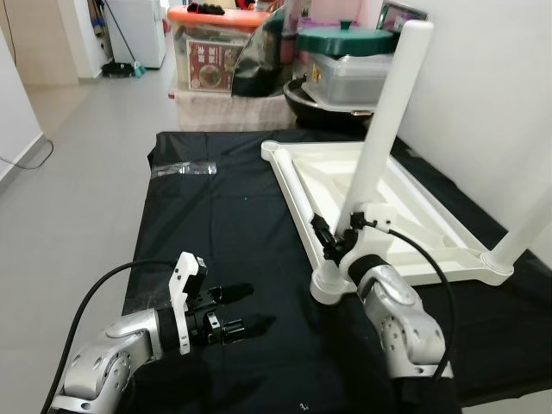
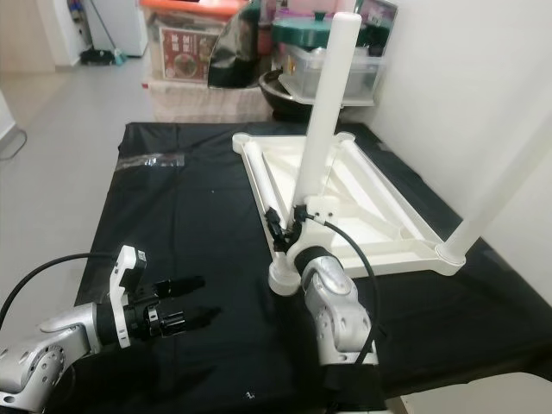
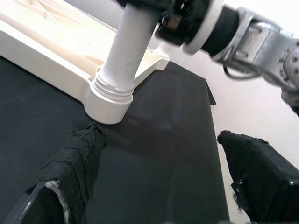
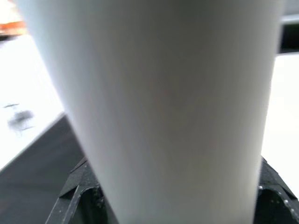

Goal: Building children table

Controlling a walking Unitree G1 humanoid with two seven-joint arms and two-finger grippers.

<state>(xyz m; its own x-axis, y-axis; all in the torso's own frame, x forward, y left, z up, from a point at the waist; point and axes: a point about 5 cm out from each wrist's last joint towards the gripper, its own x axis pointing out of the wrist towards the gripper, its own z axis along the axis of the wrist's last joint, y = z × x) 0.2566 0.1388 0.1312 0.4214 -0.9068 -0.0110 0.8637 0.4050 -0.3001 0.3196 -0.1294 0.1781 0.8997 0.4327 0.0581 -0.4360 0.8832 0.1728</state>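
From the head views, you see the white tabletop (image 1: 379, 203) lying upside down on the black cloth (image 1: 224, 224), right gripper (image 1: 338, 244) clamping a white leg (image 1: 384, 129) upright. Left wrist view: your left gripper (image 1: 237, 309) hovers, jaws apart, empty.

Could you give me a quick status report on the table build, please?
Right hand shut on near table leg, seated in tabletop corner socket. Left hand open, hovering over black cloth. Nothing in the way.
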